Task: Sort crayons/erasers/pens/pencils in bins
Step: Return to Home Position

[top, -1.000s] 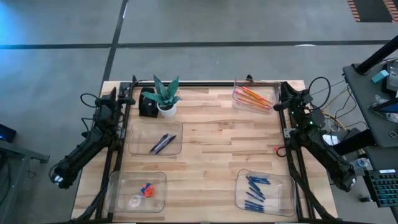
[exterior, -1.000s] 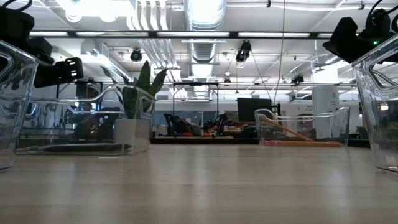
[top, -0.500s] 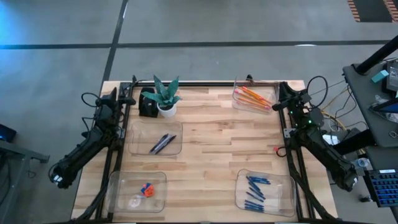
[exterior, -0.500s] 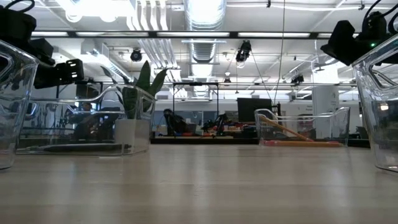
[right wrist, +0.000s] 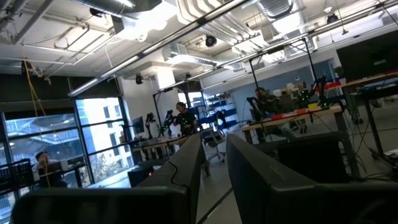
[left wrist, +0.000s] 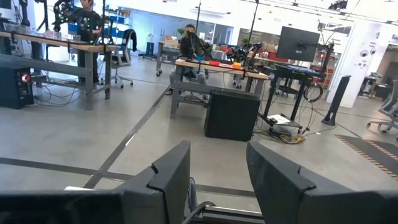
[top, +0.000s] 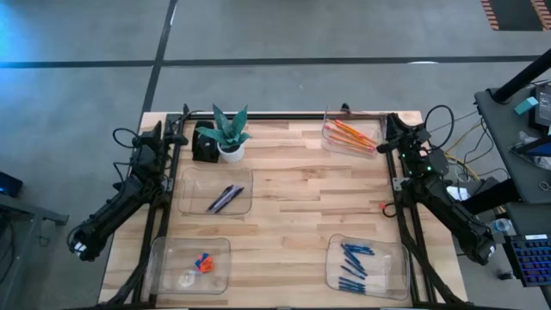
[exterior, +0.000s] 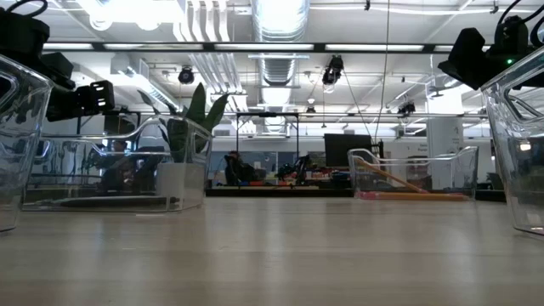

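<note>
- The left gripper [top: 175, 138] hangs over the table's [top: 293, 215] left edge, near the far left corner, with its arm folded back along that edge. In the left wrist view its fingers [left wrist: 171, 177] stand apart with a clear gap and nothing between them.
- The right gripper [top: 383, 146] hangs over the table's right edge near the far right corner, just beside the bin of pencils. In the right wrist view its fingers [right wrist: 186, 168] leave only a narrow gap, and they grip nothing.
- The pencils [top: 351, 133], orange and red, lie slanted in the clear bin [top: 330, 138] at the far right corner.
- The erasers [top: 202, 262], a small orange and blue cluster, sit in the clear bin [top: 164, 267] at the near left corner. A pale item lies near them in the same bin; what it is cannot be told.
- Two dark pens [top: 224, 199] lie side by side in the bin [top: 189, 202] along the left edge, between the eraser bin and the plant.
- Short blue sticks [top: 353, 263] fill the bin [top: 392, 258] at the near right corner.
- A green plant [top: 229, 129] in a white pot stands near the far left corner, touching a black box [top: 204, 144] on its left.
- The middle of the table is bare wood.
</note>
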